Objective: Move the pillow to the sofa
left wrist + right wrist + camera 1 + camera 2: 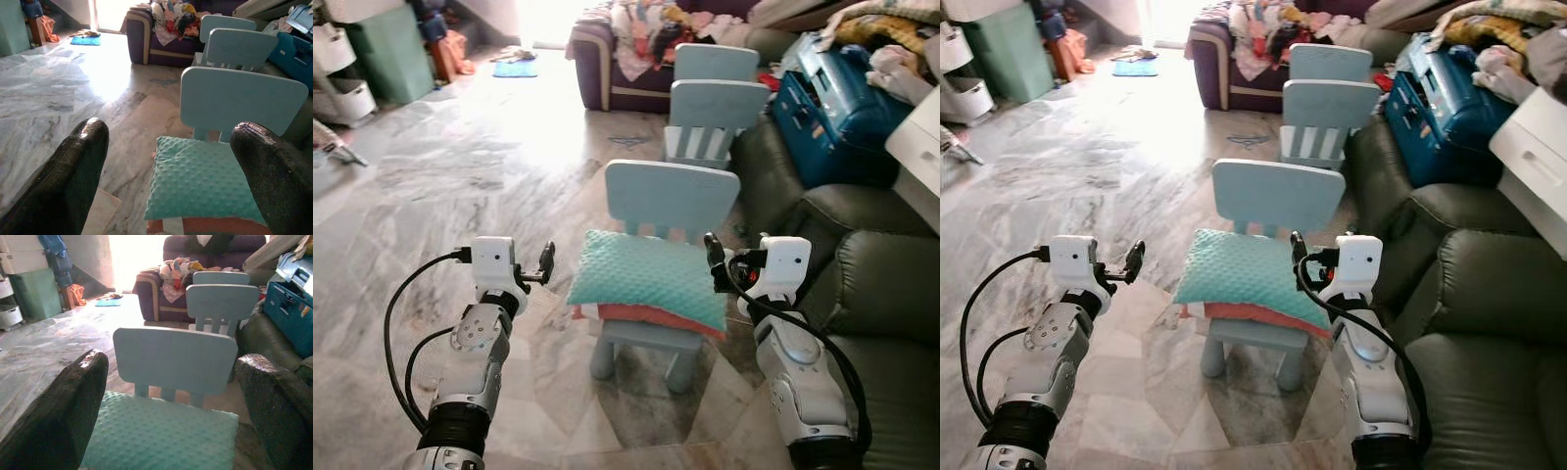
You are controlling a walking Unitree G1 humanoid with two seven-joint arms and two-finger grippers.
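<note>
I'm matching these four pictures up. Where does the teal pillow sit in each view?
Left eye view: pillow on the small chair, centre, between both grippers.
Right eye view: pillow, centre, just left of the right gripper.
Left wrist view: pillow, lower middle, between the fingers.
Right wrist view: pillow, bottom centre.
Shared landmark: the chair's pale blue backrest behind it.

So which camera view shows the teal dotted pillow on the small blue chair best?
The left eye view: the whole teal dotted pillow lies on the small blue chair, between both grippers. The right eye view shows it almost as well. Each wrist view shows part of it between black fingers.
</note>
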